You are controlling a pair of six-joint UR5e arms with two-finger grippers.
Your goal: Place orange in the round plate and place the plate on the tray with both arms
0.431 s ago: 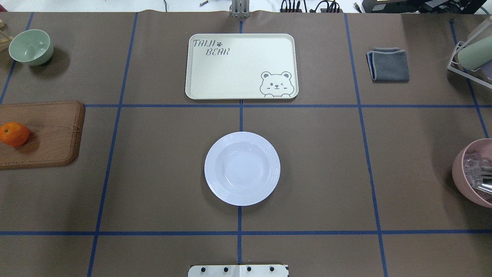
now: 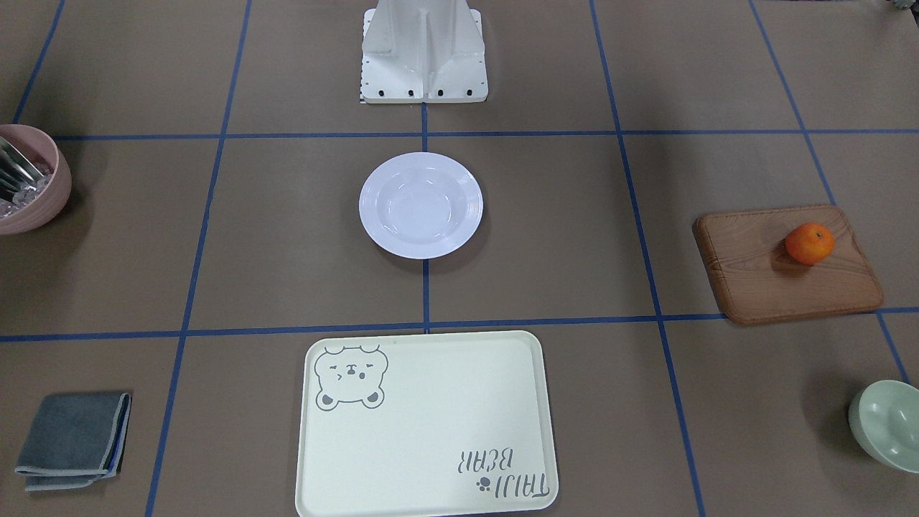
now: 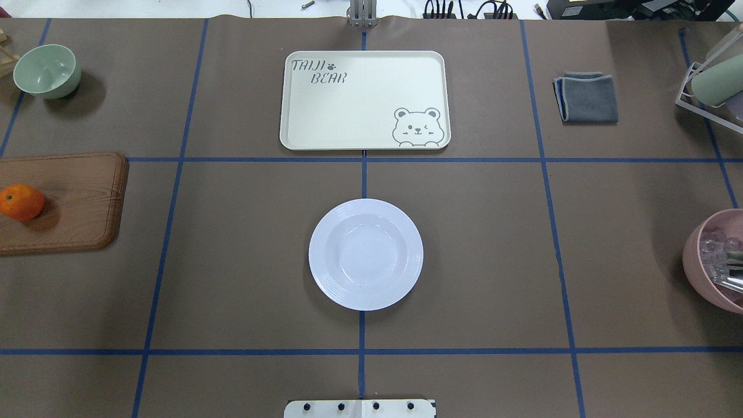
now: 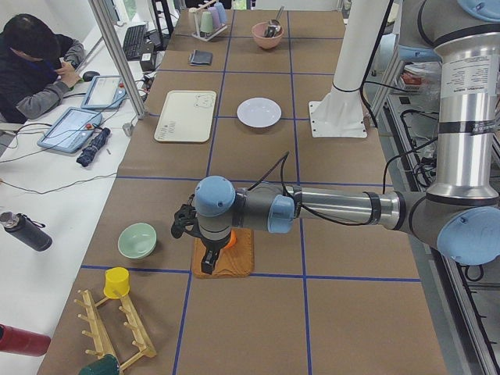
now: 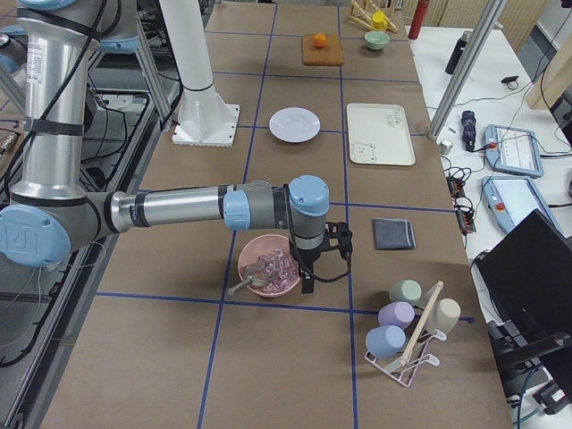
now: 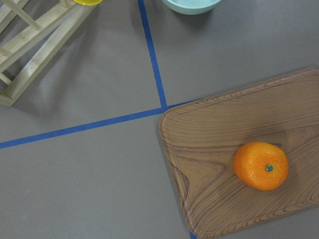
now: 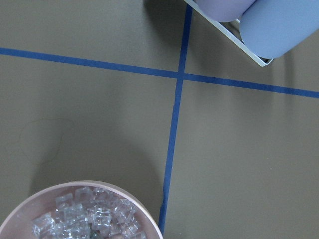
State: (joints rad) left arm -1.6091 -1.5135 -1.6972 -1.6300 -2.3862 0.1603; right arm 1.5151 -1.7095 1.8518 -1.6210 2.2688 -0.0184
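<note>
Overall: no step of the job was done yet. The orange was not in the round plate, and the plate was not on the tray.
Left hand: it hung high over the wooden board. It showed only from the side, but its fingers were apart.
Orange: it sat on the board just under the left hand, a little off to one side, and nothing touched it.
Right hand: it hung just beside the pink bowl of ice. Its fingers were apart too.
Round plate: it lay on the table, well apart from both hands.
Tray: it lay out past the plate, far from both hands.
Orange risk: it is round, so a push from one finger could roll it off the board.
Plate risk: it looked shiny and slippery. If both hands later carried it with the orange in it and one lifted higher, the plate could tip and spill the orange.
Bowl risk: the right hand could bump the bowl when it sets off.
</note>
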